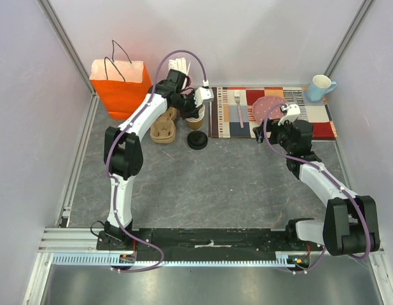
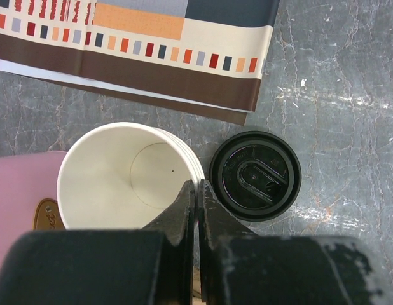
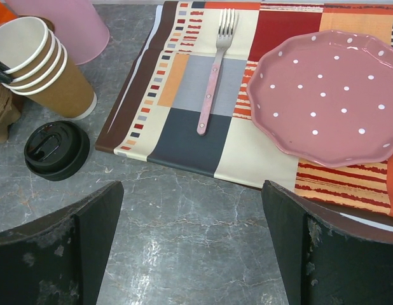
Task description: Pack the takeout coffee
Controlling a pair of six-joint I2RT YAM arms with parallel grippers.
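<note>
- The black takeout coffee [image 2: 255, 175] lid lies loose, low on the bench toward the far edge, left of centre. I cannot make out a cup body beneath it.
- Just beside it stands the stack of paper cups [image 2: 120, 175]. The left gripper [image 2: 196, 184] has its fingers pressed almost together at the top rim, seemingly pinching the wall.
- Probably best is to free that rim, centre over the lid and grip it squarely so it cannot skid.
- The right gripper [image 3: 190, 190] hangs wide apart and empty by the placemat [image 3: 203, 95]; it could steady things.
- The orange bag [image 1: 119, 89] waits in the far-left corner, so carry the coffee upright.
</note>
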